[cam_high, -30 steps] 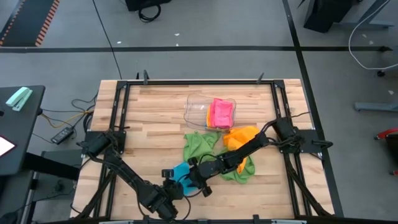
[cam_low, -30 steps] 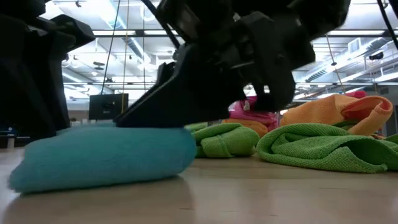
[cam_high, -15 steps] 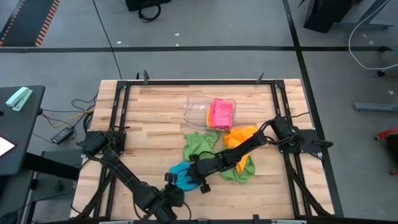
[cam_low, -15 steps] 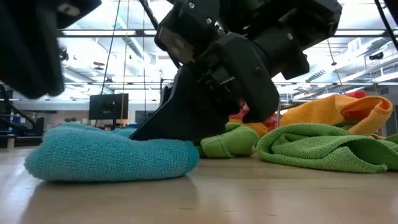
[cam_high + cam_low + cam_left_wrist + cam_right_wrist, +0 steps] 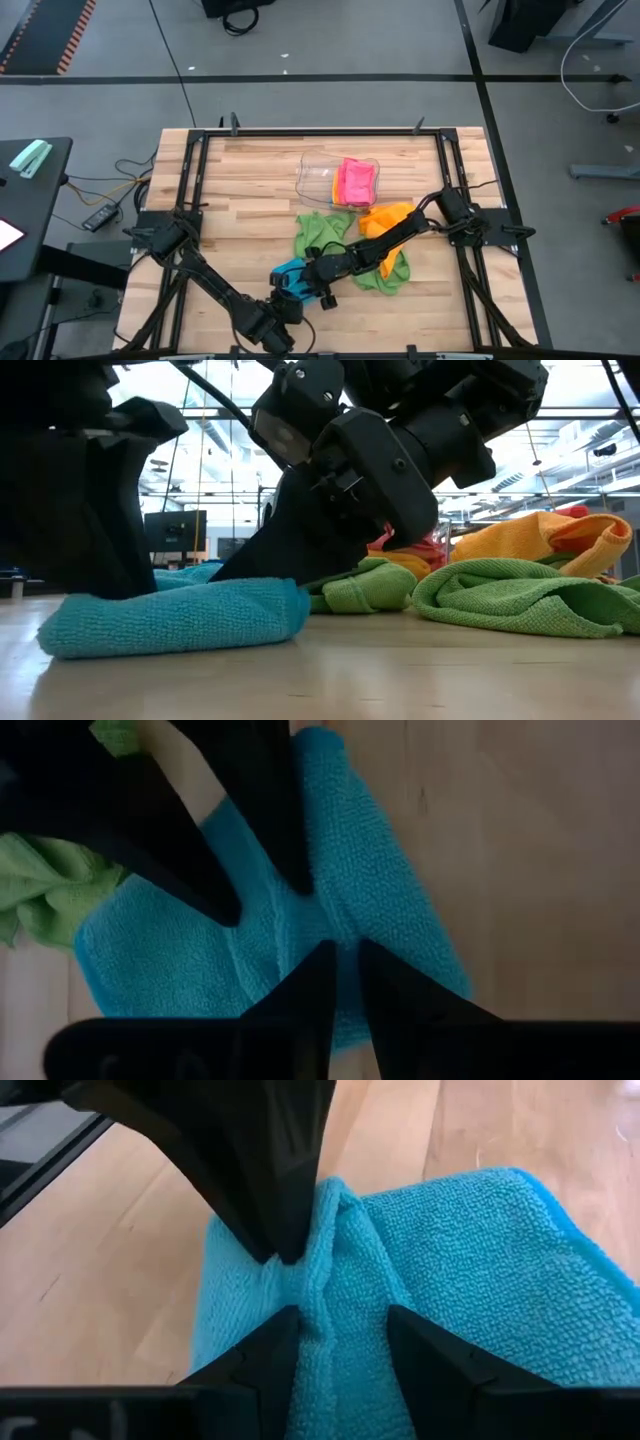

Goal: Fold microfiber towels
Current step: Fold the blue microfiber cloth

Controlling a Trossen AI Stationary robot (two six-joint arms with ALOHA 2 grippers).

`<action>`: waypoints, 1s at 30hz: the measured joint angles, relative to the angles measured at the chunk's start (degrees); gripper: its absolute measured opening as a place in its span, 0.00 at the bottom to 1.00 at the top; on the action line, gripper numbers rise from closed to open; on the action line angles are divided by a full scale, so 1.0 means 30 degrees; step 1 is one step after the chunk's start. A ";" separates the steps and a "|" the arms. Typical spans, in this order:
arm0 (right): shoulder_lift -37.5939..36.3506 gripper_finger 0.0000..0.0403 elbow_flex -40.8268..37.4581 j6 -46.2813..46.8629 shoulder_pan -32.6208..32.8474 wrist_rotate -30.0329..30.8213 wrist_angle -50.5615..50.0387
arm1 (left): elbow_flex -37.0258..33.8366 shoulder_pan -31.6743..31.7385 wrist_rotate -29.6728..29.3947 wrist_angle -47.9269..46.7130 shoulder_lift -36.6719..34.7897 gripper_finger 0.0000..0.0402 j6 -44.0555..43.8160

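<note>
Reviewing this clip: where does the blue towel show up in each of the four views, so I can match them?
High view: blue towel, near the table's front edge, between both grippers.
Low view: blue towel, lower left, flat on the table under the dark fingers.
Left wrist view: blue towel, fills the centre.
Right wrist view: blue towel, centre and right, a ridge bunched between the fingers.
Shared landmark: the green towel just behind it, also in the low and left wrist views.
</note>
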 joint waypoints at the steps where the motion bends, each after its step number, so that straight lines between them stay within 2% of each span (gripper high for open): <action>1: -0.0073 0.41 0.0000 -0.0122 -0.0004 -0.0016 -0.0102 | 0.0016 -0.0030 0.0044 -0.0063 0.0049 0.15 -0.0126; 10: -0.1580 0.41 -0.0044 -0.1859 -0.0002 -0.0389 -0.0519 | 0.0020 -0.0332 0.0215 -0.0205 0.0093 0.14 -0.0546; 16: -0.1938 0.42 -0.0034 -0.5218 0.1044 -0.1240 -0.1149 | 0.0020 -0.0332 0.0300 -0.0465 0.0093 0.13 -0.0538; 20: -0.1938 0.50 -0.0036 -0.7549 0.1889 -0.1134 -0.1511 | 0.0012 -0.0332 0.0296 -0.0709 0.0093 0.13 -0.0531; 23: -0.1945 0.57 -0.0036 -0.9239 0.2336 -0.0109 -0.1482 | 0.0012 -0.0295 0.0224 -0.0716 0.0093 0.14 -0.0520; 30: -0.1314 0.71 -0.0019 -1.3014 0.2211 0.1118 -0.1182 | 0.0005 -0.0303 -0.0006 -0.0757 0.0108 0.13 -0.0502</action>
